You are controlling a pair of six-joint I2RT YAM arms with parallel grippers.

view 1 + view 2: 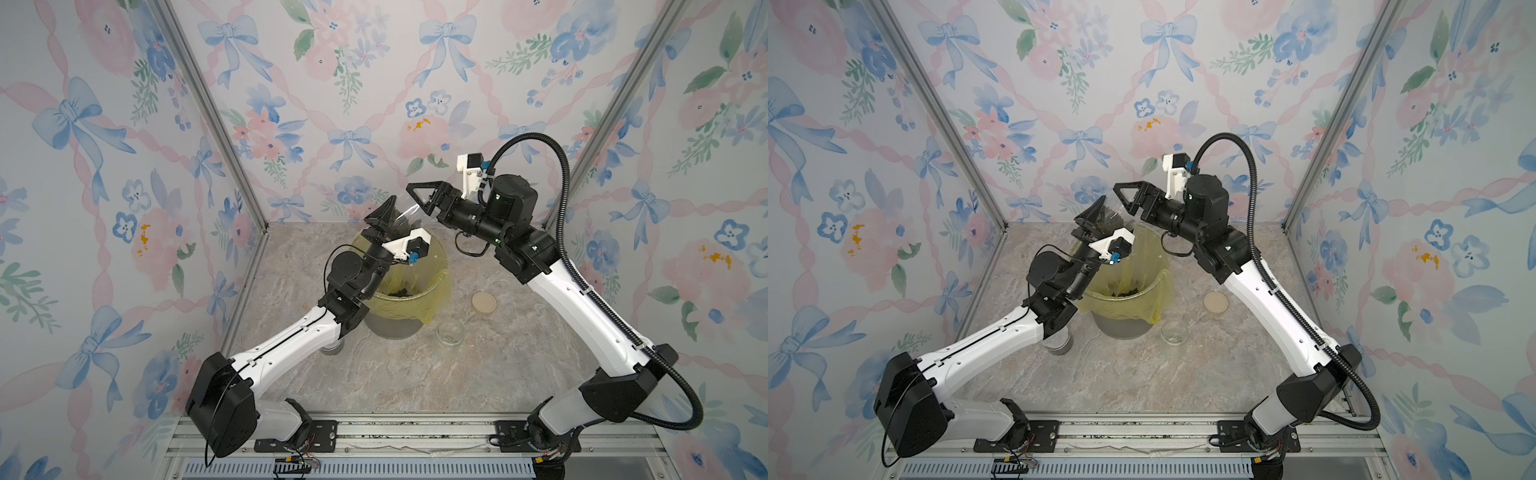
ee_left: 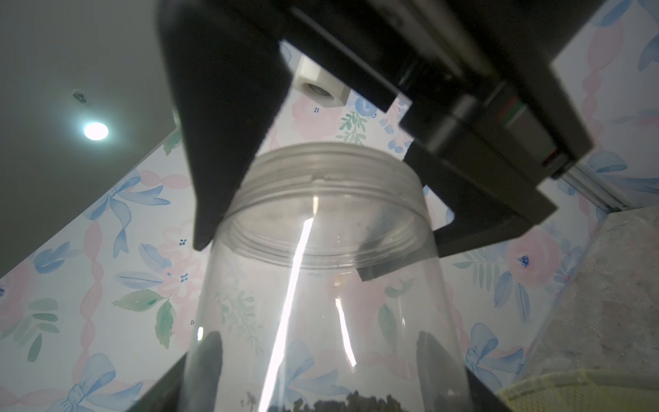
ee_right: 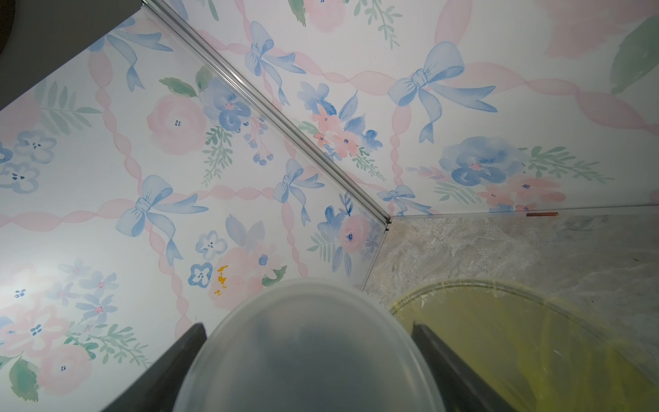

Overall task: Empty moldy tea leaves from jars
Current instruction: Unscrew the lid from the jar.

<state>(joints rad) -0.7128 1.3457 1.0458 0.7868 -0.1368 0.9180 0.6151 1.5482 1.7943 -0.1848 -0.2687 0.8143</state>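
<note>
Jar over bin, one claw at each end.
The left gripper (image 2: 321, 360) is clamped across the jar (image 2: 321, 292) near its base, where the tea leaves (image 2: 356, 401) sit. The jar hangs tilted above the bin (image 1: 395, 328). Its long axis runs up and away from the left claw, so the frosted top (image 3: 310, 360) points straight at the right gripper (image 3: 308, 330). The right jaws straddle that top, one finger on each side. We cannot tell whether they bite yet, nor whether the top is a cap or bare neck. We judge that the right arm is placed to twist about the jar's axis while the left holds, with tipping to follow. An empty jar (image 1: 449, 332) and a third jar (image 1: 332, 348) stand on the table (image 1: 478, 374).
</note>
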